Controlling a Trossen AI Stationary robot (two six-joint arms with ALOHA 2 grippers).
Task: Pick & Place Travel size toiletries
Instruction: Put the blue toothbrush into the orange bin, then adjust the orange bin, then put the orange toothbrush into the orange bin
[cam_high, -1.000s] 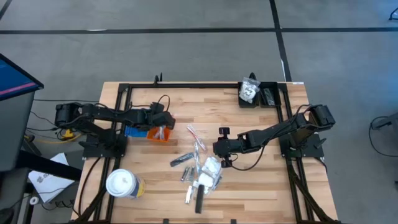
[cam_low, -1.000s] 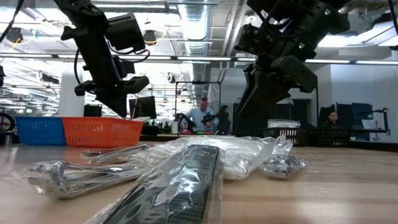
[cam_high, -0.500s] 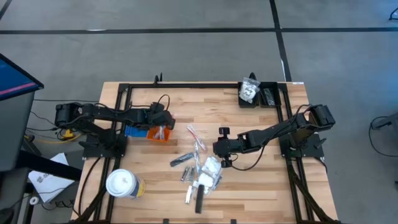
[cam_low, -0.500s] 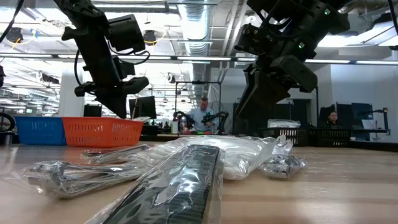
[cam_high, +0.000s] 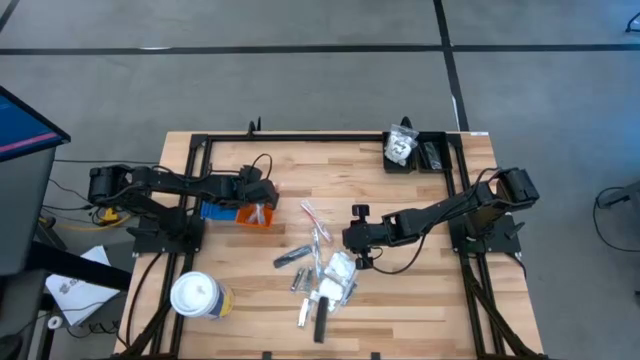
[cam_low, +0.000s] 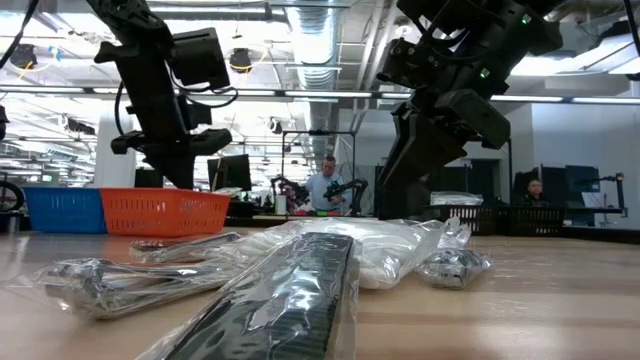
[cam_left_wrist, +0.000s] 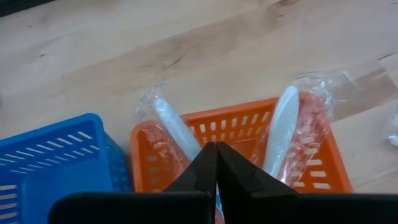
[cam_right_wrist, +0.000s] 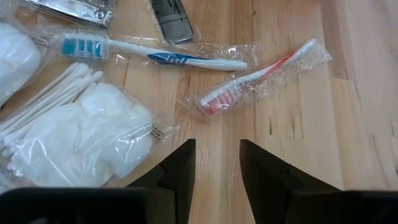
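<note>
While right fingers (cam_right_wrist: 186, 168) stand apart, red toothbrush (cam_right_wrist: 249, 84) lies just beyond, untouched.

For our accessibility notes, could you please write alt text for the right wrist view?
The right pincer, open and empty, hovers over bare wood beside wrapped toiletries: a red toothbrush, a blue toothbrush and a packet of cotton swabs.
</note>
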